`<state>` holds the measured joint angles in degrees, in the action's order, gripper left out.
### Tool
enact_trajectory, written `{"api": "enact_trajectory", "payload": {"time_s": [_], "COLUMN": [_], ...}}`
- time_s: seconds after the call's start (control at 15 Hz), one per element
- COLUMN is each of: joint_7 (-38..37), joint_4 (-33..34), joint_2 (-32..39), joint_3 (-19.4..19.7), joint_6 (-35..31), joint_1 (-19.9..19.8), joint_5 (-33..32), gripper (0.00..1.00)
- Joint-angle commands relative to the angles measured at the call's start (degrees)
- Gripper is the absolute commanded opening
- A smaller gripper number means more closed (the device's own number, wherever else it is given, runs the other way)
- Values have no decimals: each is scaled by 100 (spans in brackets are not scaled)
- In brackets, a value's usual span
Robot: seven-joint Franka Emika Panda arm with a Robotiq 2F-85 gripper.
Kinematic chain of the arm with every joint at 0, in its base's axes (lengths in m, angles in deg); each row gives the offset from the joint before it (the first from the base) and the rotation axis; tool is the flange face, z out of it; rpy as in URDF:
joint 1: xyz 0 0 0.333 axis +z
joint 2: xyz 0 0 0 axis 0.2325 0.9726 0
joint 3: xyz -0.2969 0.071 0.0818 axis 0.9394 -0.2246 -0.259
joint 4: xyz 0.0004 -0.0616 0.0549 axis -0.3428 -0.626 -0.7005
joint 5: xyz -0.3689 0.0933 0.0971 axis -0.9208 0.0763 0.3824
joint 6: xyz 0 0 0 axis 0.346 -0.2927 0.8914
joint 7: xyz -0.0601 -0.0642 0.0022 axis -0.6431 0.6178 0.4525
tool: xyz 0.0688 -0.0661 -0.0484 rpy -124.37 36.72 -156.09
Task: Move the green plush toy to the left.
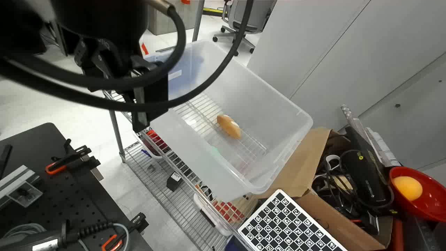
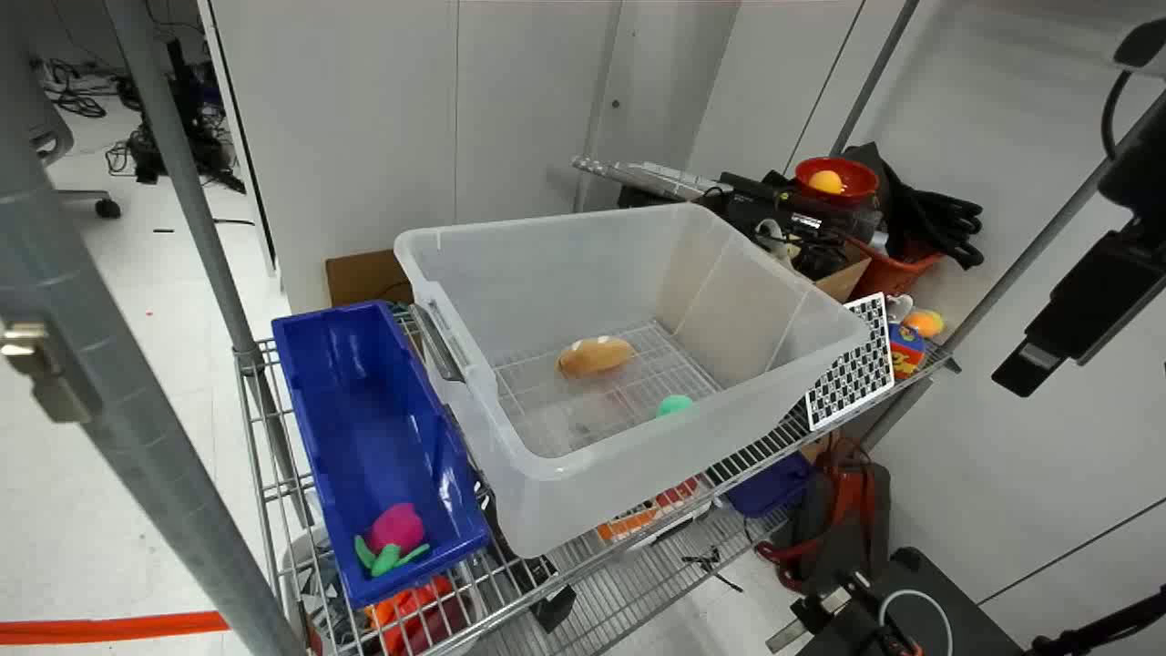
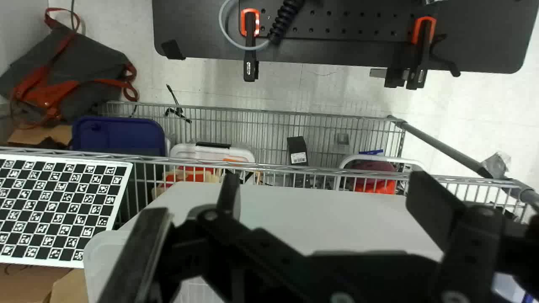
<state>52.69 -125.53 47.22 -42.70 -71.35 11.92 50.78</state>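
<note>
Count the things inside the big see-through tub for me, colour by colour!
Orange-brown: 1, a bread roll, maybe a toy one
Green: 1, a rounded thing, partly hidden by the see-through tub, so I can't tell just what it is
Total: 2

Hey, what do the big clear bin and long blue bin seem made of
Clear bin: likely translucent plastic with a cloudy finish, since the wire shelving shows through its floor. Blue bin: probably molded plastic, opaque and glossy, judging by bright glints inside.
</note>
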Motion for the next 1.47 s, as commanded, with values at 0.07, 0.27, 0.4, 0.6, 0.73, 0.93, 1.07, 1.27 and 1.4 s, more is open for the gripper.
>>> {"api": "enact_trajectory", "payload": {"time_s": [0.07,0.27,0.4,0.6,0.73,0.93,1.07,1.27,1.4], "joint_7": [-2,-2,-2,-144,-292,-690,-1020,-1461,-1589], "joint_4": [29,35,35,238,412,843,1311,2066,2589], "joint_2": [0,0,0,475,847,1591,2189,3023,3622], "joint_3": [2,2,2,-6,-31,-93,-118,-123,-95], "joint_6": [14,14,14,1,-51,-433,-730,-1055,-1084], "joint_1": [4,4,4,16,-1,-15,-37,-42,-32], "joint_5": [0,1,1,111,118,144,162,122,373], "gripper": [100,100,100,100,100,100,100,100,100]}}
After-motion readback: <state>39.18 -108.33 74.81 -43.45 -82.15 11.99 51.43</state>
